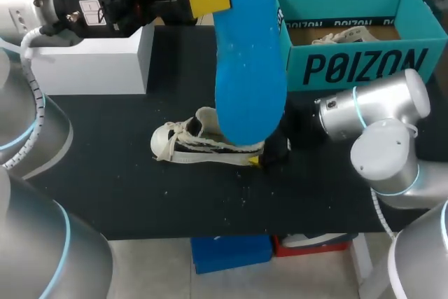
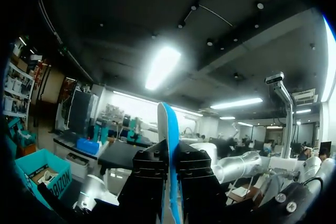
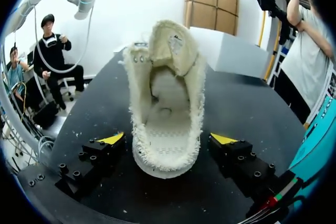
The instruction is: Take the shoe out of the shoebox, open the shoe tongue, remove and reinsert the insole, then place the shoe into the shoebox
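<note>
The black tabletop [image 1: 126, 173] is dusted with pale specks. At its far right stands the open teal shoebox [image 1: 364, 68], with something pale lying inside, and a white box [image 1: 91, 61] sits at the far left. The blue insole [image 1: 248, 68] hangs high over the middle, clamped in the left pincer [image 2: 170, 171]. Beneath it the cream shoe [image 1: 203, 145] rests mid-tabletop, tongue lifted. Its heel lies between the spread fingers of the right pincer [image 3: 168, 140], and neither finger touches it.
</note>
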Robot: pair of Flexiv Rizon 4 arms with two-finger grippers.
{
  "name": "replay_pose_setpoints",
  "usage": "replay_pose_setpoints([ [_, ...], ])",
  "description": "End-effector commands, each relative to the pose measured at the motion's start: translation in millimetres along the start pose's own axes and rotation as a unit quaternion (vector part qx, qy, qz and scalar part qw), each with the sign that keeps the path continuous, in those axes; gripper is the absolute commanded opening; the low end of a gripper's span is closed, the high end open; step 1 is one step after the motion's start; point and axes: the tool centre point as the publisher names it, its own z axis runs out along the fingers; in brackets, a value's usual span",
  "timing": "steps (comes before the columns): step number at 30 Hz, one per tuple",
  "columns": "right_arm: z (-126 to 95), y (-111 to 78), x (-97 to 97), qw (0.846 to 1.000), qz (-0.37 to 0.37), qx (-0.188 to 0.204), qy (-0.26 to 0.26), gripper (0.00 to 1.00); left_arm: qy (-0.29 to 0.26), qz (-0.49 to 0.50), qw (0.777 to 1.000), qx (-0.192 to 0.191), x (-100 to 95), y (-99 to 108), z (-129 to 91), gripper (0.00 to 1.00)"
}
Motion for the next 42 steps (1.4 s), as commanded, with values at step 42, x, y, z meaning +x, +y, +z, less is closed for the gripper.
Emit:
replay_pose_setpoints([
  [42,-19,27.3,1.4,0.887,-0.048,0.458,0.029,1.0,-0.001,0.0,1.0,0.0,-1.2,0,2,0.0],
])
